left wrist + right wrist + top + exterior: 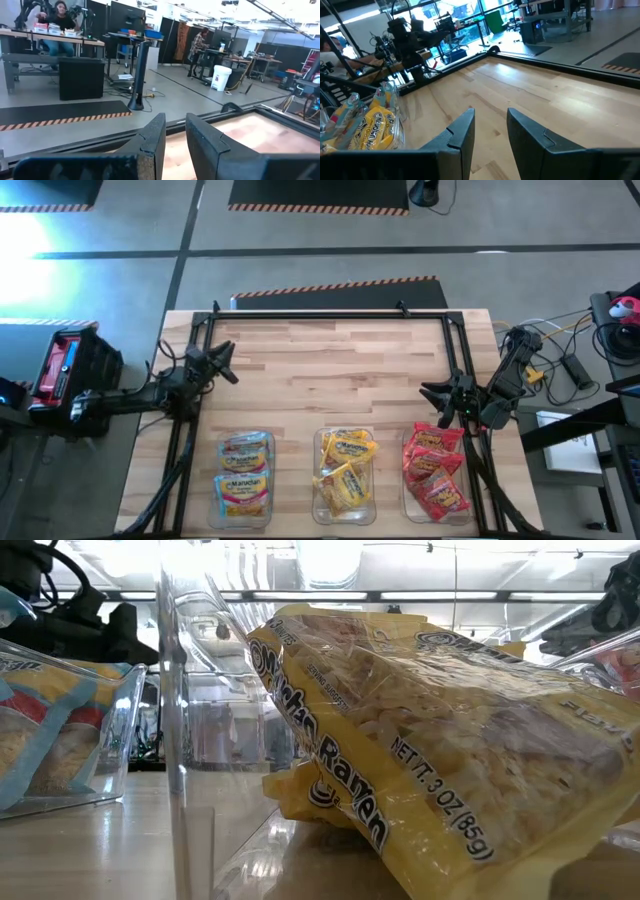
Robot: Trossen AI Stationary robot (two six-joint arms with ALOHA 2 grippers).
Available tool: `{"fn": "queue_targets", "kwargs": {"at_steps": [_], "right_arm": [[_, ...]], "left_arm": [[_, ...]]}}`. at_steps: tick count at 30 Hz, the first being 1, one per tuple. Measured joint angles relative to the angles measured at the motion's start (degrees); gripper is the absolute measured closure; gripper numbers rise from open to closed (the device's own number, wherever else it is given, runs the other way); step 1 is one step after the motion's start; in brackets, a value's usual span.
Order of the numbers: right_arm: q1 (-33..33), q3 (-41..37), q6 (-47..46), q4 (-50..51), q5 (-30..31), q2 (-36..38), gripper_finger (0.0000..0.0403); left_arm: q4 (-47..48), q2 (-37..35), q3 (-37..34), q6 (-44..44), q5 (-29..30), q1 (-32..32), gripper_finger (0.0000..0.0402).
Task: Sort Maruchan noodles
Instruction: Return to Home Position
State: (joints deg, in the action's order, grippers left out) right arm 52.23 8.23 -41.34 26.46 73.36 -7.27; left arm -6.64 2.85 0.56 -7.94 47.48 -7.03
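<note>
We see every noodle packet binned, three clear bins in a row along the near edge of the table (330, 360). Blue packets (245, 477) lie in the left bin (217, 498), yellow packets (346, 470) in the middle bin (316, 502), red packets (434, 468) in the right bin (405, 502) — each pile loose and overlapping.

Left gripper (231, 362) hangs over the table's left side, well beyond the left bin toward the far edge; we read its fingers as parted, nothing between them. Right gripper (428, 402) sits over the right side, just past the right bin's far edge — fingers also apart and empty.

From table height we see a yellow packet lying tilted in the middle bin, close to the lens.
</note>
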Motion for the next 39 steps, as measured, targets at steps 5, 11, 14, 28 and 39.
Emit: {"fn": "queue_targets", "kwargs": {"at_steps": [5, 11, 14, 28, 39], "right_arm": [[0.00, 0.00, 0.02, 0.00, 0.00, 0.00, 0.0300], [0.00, 0.00, 0.02, 0.00, 0.00, 0.00, 0.0300], [0.00, 0.00, 0.01, 0.00, 0.00, 0.00, 0.0300], [0.00, 0.00, 0.02, 0.00, 0.00, 0.00, 0.0300], [0.00, 0.00, 0.00, 0.00, 0.00, 0.00, 0.0300]], "left_arm": [[0.19, 0.43, 0.26, -0.20, -0.04, -0.04, 0.0342], [0.20, 0.52, 0.31, -3.21, -0.04, -0.04, 0.0342], [0.20, 0.52, 0.35, -3.26, -0.04, -0.04, 0.0342], [0.22, 0.55, 0.44, -3.28, -0.07, -0.04, 0.0342], [0.25, 0.55, 0.48, -3.28, -0.07, -0.04, 0.0342]]}}
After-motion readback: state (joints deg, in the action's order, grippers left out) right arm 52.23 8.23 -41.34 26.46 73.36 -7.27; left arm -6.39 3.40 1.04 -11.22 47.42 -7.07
